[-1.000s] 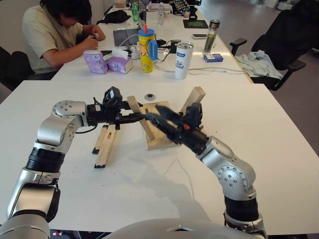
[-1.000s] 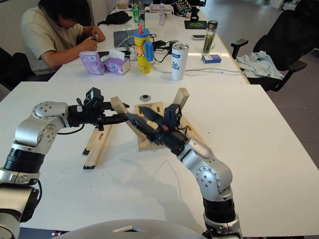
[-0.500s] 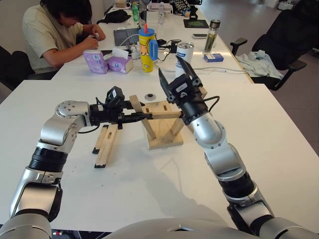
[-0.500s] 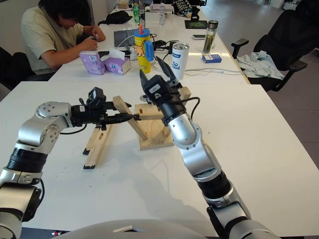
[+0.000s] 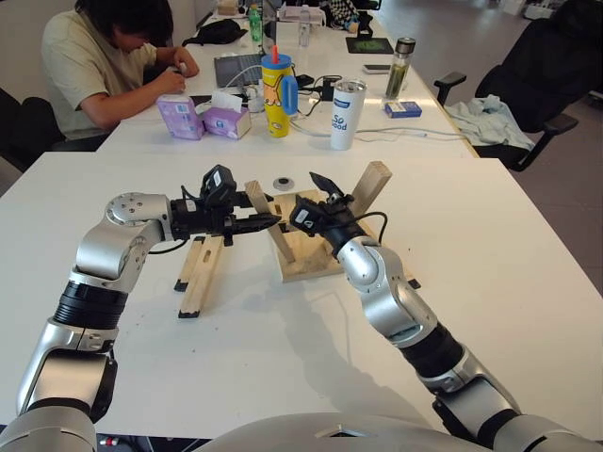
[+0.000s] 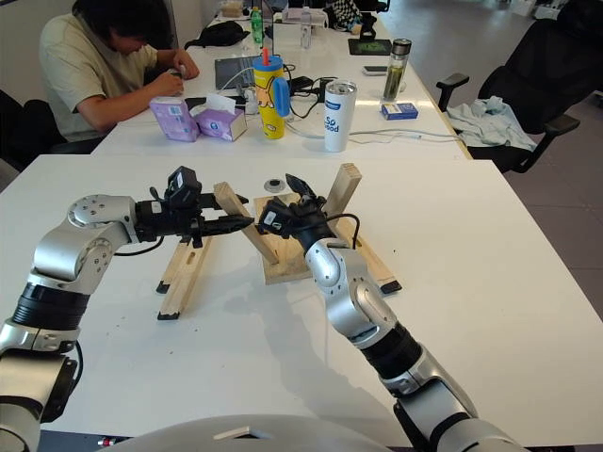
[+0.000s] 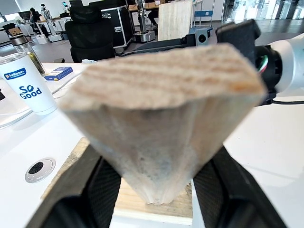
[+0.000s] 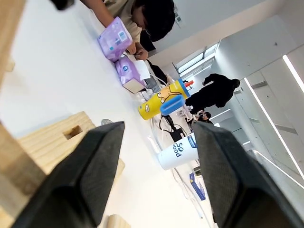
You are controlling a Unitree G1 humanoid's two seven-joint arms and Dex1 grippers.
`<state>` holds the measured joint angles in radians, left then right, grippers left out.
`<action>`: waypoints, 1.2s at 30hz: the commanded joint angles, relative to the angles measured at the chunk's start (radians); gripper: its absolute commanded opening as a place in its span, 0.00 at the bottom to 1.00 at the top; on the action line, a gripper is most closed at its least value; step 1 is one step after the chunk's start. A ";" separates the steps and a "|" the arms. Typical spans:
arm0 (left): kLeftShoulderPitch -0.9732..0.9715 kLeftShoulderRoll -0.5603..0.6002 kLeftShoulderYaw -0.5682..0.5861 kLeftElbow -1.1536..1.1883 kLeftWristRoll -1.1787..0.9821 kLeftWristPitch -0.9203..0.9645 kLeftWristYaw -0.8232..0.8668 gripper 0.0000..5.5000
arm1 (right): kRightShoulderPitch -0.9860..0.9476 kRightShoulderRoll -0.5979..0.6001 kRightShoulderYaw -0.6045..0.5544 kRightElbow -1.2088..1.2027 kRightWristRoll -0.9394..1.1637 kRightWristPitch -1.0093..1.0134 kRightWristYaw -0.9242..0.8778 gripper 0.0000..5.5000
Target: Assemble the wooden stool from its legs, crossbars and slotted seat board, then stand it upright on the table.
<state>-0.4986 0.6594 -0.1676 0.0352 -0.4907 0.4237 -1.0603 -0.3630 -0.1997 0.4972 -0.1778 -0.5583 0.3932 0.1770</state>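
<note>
We see the pale wooden slotted seat board (image 5: 303, 264) lying flat near the middle of the white bench (image 5: 528, 282), and the right wrist view shows one rectangular slot (image 8: 72, 131) in it. Two pale square-section wooden legs rise from the board in a V. The left leg (image 5: 252, 195) has its long axis tilted, foot at the board and top leaning toward the left. The right leg (image 5: 371, 182) leans up toward the right and away. Whether either foot sits in a slot we cannot tell. The left claw (image 7: 156, 183) comes in roughly level from the left and is clamped on the left leg, one finger on each side of the wood. The right claw (image 8: 159, 137) hangs over the board between the two legs, fingers spread apart with nothing between them. Left of the board two loose pale wooden bars (image 5: 200, 273) lie side by side, long axes running away from us. Another wooden bar (image 6: 379, 270) lies just beside the board's right edge, and a small round metal disc (image 5: 283, 183) sits just beyond the board. On the bench behind stand a white tumbler (image 5: 347, 113) with dark lettering on its side, a yellow cartoon-printed cup with a blue handle (image 5: 276, 83), and two purple tissue packs (image 5: 193, 120) whose print is too small to tell.
</note>
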 commanded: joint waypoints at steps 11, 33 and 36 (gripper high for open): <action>0.038 -0.016 0.022 0.119 0.010 0.010 -0.101 0.37 | 0.367 -0.103 -0.280 -0.116 0.613 -0.314 0.313 0.49; 0.092 0.026 0.127 0.002 -0.031 0.089 -0.105 0.64 | 0.300 -0.004 -0.159 0.247 0.631 0.048 0.342 0.48; 0.198 0.115 0.249 -0.143 -0.160 0.219 -0.136 0.64 | 0.298 -0.006 -0.155 0.248 0.630 0.054 0.341 0.48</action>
<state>-0.3565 0.7190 0.0012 -0.0270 -0.5714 0.5642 -1.1835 -0.1176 -0.1798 0.3225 0.0102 0.0946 0.3609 0.5150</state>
